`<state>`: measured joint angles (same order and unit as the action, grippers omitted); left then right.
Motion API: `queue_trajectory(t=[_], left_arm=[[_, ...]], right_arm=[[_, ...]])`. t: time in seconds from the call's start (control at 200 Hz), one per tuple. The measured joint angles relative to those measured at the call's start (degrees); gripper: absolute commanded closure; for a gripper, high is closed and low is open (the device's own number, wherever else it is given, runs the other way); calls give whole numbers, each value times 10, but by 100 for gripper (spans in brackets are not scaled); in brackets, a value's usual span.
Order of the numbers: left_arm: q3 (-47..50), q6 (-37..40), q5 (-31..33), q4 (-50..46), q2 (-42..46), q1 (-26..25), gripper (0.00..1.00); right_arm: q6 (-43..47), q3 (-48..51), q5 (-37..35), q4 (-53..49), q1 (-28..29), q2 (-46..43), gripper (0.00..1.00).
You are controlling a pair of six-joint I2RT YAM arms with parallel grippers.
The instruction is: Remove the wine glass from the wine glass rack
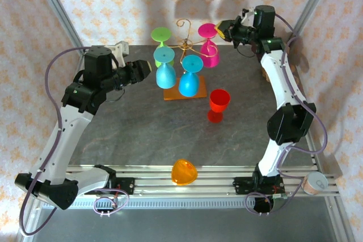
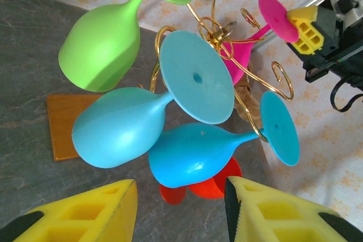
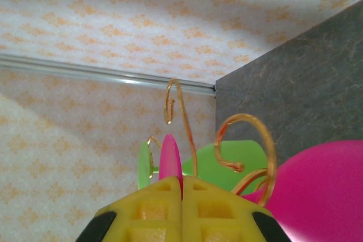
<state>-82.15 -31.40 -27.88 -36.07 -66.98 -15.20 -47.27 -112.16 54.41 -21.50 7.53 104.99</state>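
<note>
Hanging bowl-down at the right rear of the wine glass rack (image 1: 182, 42), the pink wine glass (image 1: 211, 52) has its round foot (image 3: 169, 160) pinched edge-on by the right gripper (image 1: 222, 29). In the right wrist view, the yellow pads (image 3: 150, 202) are pressed together on the thin pink disc, with gold scroll arms just beyond it. Whether the stem sits in a scroll cannot be told. The rack stands on its orange-brown base (image 1: 170, 96) at the far middle of the grey table (image 1: 136, 134).

Three other glasses hang from it: a green glass (image 1: 162, 34) at far left, a light blue glass (image 1: 165, 73) and a deeper blue glass (image 1: 190, 82) in front. The left gripper (image 1: 148, 69) hovers just left of the light blue glass, jaws spread and holding nothing. Near the base's right front corner, a red glass (image 1: 218, 105) stands upright. An orange glass (image 1: 185, 172) lies at the near edge between the arm bases.
</note>
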Motion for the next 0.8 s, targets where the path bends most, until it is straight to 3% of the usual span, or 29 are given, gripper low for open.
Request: queue_trajectory(t=[0.506, 0.796], left_arm=[[6, 0, 10, 6, 11, 0, 55], [6, 0, 14, 7, 12, 0, 54]], right_arm=[[12, -130, -4, -35, 26, 80, 100], [9, -272, -10, -69, 26, 170, 100]])
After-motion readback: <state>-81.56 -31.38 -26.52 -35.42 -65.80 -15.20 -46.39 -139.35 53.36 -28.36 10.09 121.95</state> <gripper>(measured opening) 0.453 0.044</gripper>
